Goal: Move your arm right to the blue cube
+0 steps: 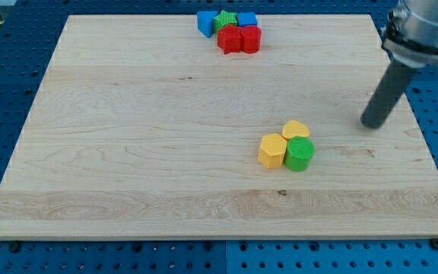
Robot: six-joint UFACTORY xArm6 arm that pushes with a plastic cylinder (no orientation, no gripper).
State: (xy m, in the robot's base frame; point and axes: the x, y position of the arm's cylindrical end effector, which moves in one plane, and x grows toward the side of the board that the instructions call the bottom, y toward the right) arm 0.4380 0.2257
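my tip (371,125) is moving at the view's right | blue cube (246,19) is lying well apart, up-left | I am carrying no jaws, only a rod

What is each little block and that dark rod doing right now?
My tip: on the wooden board, touching no block.
Blue cube: top cluster, right end.
Blue block: cluster's left end.
Green star block: between the blues.
Two red blocks: below them.
Two yellow blocks, green cylinder: huddled together.

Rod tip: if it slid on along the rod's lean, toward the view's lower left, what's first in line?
Probably my tip would meet no block, passing right of the green cylinder; depth is uncertain.
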